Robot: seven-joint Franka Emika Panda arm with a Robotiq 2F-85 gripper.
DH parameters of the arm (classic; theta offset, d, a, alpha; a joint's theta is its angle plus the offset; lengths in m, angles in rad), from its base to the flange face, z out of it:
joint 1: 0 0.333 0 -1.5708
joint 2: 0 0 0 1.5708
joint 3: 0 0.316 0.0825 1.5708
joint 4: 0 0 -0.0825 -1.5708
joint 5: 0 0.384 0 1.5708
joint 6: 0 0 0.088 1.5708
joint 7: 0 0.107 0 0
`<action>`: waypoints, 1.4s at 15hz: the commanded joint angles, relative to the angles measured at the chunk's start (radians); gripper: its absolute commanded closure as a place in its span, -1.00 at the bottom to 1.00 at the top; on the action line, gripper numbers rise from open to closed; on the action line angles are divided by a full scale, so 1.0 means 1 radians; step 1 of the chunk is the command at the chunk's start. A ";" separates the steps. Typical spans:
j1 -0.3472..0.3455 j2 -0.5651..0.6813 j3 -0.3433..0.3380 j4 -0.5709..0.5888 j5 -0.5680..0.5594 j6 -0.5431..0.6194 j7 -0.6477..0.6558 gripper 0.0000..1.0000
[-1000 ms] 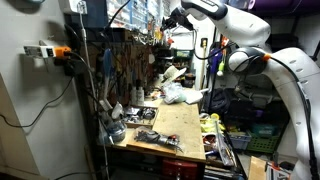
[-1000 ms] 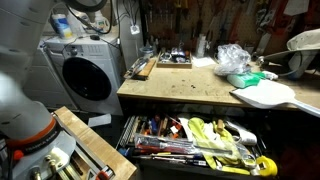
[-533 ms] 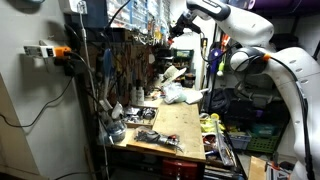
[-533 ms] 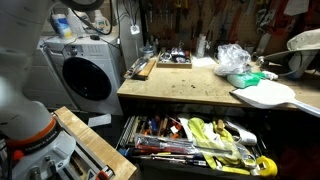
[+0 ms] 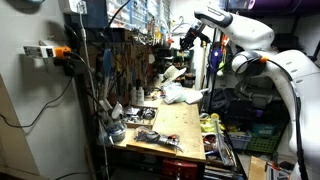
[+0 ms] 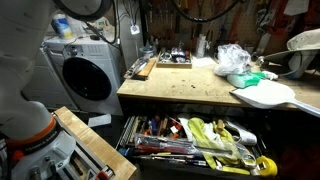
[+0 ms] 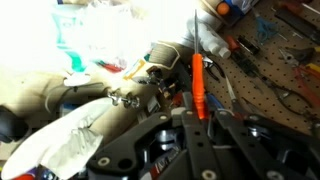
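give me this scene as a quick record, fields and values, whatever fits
place: workshop bench, pegboard behind it
arm: gripper high over the back of the bench
jaws: nearly shut, holding the orange-handled tool
nearest in wrist view: white hat-like thing, orange-handled tool
also on bench: white dustpan at one end
drawer: open under the bench, full of hand tools
beside bench: washing machine

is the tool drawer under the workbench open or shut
Open: the tool drawer is pulled out from under the workbench, with the tools inside visible from above.
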 commanded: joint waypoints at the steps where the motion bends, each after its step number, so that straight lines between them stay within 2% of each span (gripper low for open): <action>1: -0.022 0.083 -0.003 0.024 0.025 -0.040 0.132 0.94; 15: 0.008 0.343 -0.071 0.030 -0.024 -0.093 0.654 0.94; 16: 0.006 0.340 -0.054 0.051 -0.014 -0.087 0.598 0.94; 17: 0.006 0.331 -0.054 0.020 -0.015 -0.072 0.599 0.77; 18: 0.006 0.308 -0.053 -0.023 -0.016 -0.051 0.592 0.77; 21: 0.007 0.304 -0.051 -0.017 -0.017 -0.049 0.592 0.77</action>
